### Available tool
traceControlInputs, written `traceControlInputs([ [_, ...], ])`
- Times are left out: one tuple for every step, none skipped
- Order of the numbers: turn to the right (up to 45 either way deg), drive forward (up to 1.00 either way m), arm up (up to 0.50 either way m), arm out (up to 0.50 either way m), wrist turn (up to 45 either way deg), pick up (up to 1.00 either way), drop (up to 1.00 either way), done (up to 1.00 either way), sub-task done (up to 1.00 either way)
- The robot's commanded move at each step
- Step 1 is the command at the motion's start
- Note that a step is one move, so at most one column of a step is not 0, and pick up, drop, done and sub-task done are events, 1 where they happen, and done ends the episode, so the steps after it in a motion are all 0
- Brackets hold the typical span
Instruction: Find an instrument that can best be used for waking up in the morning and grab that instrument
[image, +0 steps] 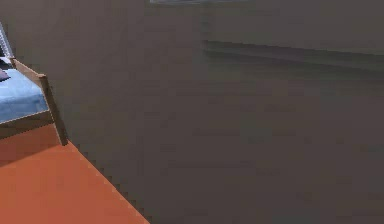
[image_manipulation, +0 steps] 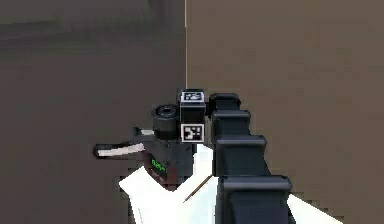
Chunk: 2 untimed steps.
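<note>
No alarm clock in view, as I judge it: the small dark box with green marks is part of my own wrist, and the smooth white surface (image_manipulation: 150, 205) is my own too. The ribbed black arm (image_manipulation: 240, 170) is drawn in, its pincer (image_manipulation: 108, 151) by my own body. I cannot tell its spread, nor whether it holds anything. The grab is yet to come; next comes finding the clock. Beyond stands a matte brown wall (image_manipulation: 290, 60).
</note>
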Motion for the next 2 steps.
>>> traceControlInputs([
  [0.0,0.0,0.0,0.0,36.0,0.0,0.0,0.0,0.0],
  [0.0,0.0,-0.22,0.0,0.0,0.0,0.0,0.0,0.0],
])
